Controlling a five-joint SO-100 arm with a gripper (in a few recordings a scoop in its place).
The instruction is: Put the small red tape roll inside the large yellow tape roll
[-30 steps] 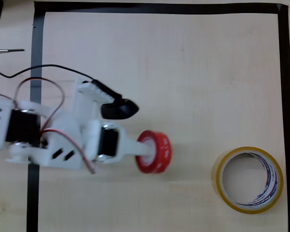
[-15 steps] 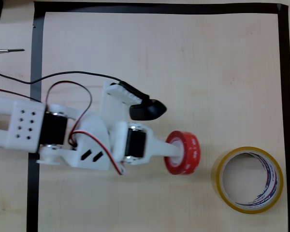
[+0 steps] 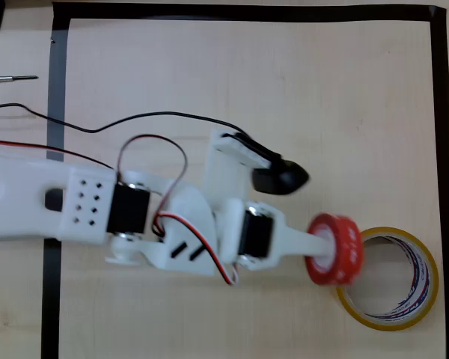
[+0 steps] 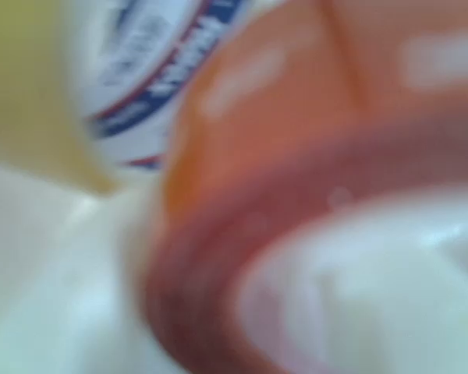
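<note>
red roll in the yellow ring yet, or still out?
Out. In the overhead view the small red tape roll, held in the gripper, overlaps the left rim of the large yellow tape roll, not inside its opening.

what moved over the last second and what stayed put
In the overhead view the white arm reached rightward, carrying the small glossy red tape roll in its gripper from mid-table to the left rim of the large yellowish translucent tape roll, now overlapping it. The jaws kept their hold throughout. The yellow roll stayed in place.
</note>
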